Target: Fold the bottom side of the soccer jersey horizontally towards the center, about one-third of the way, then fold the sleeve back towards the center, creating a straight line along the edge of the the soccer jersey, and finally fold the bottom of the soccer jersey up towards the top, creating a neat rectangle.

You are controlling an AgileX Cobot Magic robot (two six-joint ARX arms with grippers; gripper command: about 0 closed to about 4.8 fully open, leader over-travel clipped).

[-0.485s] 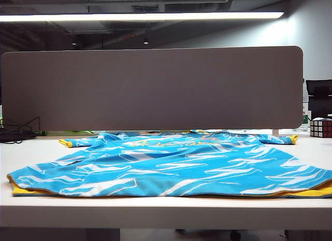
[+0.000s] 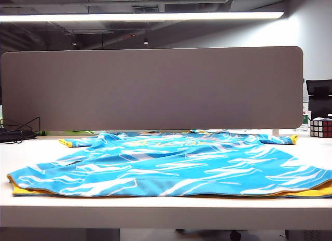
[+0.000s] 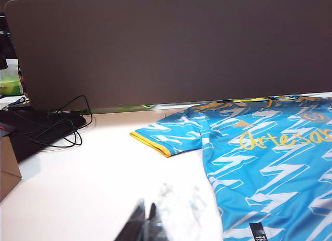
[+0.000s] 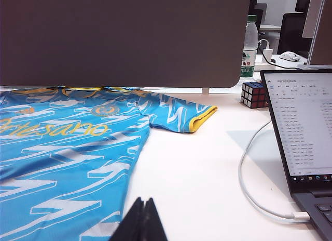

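Setting: white tabletop (image 2: 155,212) backed by a wide grey-brown divider panel (image 2: 155,88), ceiling strip light above.
Jersey: large sky-blue shiny soccer jersey (image 2: 171,168) with white wavy streaks lies spread flat across the table, yellow lettering face up.
Hem: the bottom of the soccer jersey (image 2: 171,193), yellow-banded, runs along the near table edge.
Sleeves: both yellow-cuffed, lying out to the sides.
Left gripper (image 3: 148,223): hovers over bare table just beside the jersey's edge, fingers pressed together, holding nothing.
Right gripper (image 4: 142,220): fingers together, empty, at the jersey's opposite edge.
Right side: open grey laptop (image 4: 303,137), white cable (image 4: 259,194), Rubik's cube (image 2: 320,128).
Left side: black cables (image 3: 57,124).
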